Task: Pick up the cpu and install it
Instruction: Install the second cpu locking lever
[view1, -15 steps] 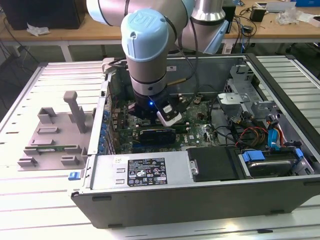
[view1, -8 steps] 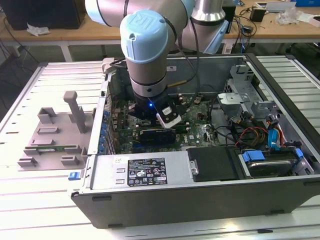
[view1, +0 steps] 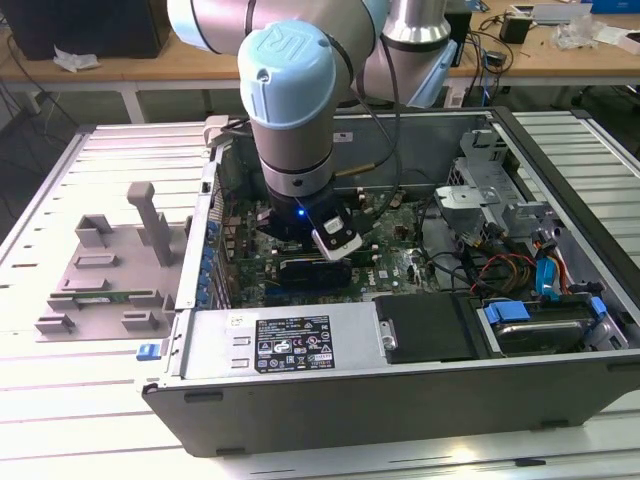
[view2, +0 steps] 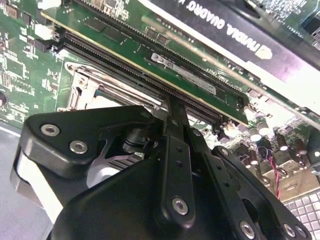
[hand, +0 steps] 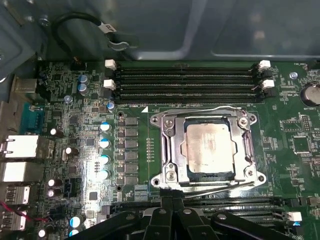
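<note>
The cpu, a small square chip with a dull silver top, lies flat inside the metal socket frame on the green motherboard. My gripper hovers just beside the socket's edge, over the row of memory slots there. Its black fingers are pressed together with nothing visible between them. In the second wrist view the gripper tapers to a closed tip above a long black slot, next to the socket frame. In the exterior view the arm's wrist reaches down into the open computer case.
A long black card on a green board stands close beside the gripper. Empty memory slots run along the socket's far side. A grey plastic tray with upright posts sits outside the case, on the exterior view's left. Cables and drive bays fill the right.
</note>
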